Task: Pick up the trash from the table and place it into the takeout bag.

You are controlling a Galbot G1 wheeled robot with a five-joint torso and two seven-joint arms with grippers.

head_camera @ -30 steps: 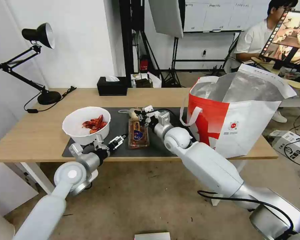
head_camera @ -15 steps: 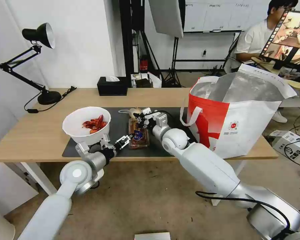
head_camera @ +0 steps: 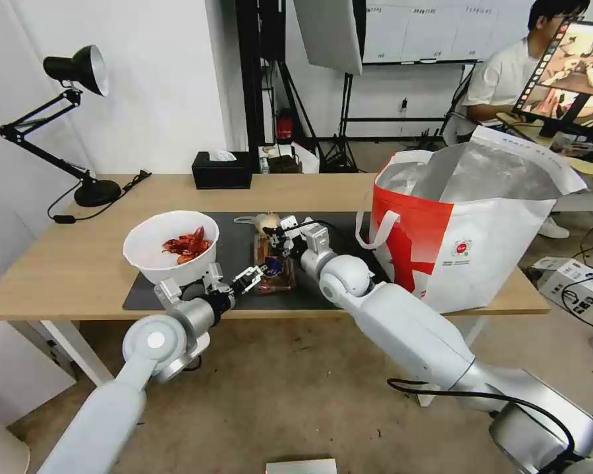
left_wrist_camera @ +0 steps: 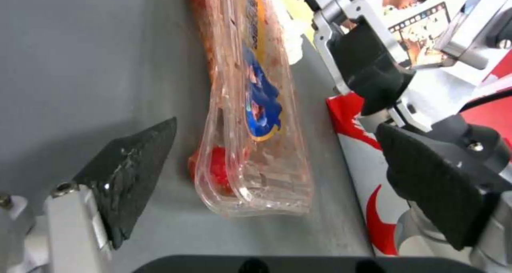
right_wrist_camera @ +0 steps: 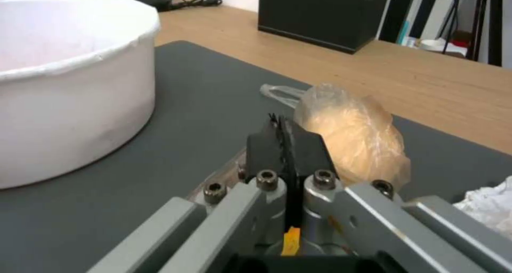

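Overhead: clear plastic tray [head_camera: 273, 264] lying on the dark grey mat [head_camera: 234, 247], between round white bowl [head_camera: 171, 247] and foil-lined takeout bag [head_camera: 468, 230]. Left gripper [head_camera: 254, 275] hovering at tray's near end. Left wrist: black pads [left_wrist_camera: 133, 173] standing spread, flanking the glossy tray. Right wrist: right gripper [right_wrist_camera: 283, 133] showing fingers pressed together, tips beside the crinkly beige lump [right_wrist_camera: 355, 135].
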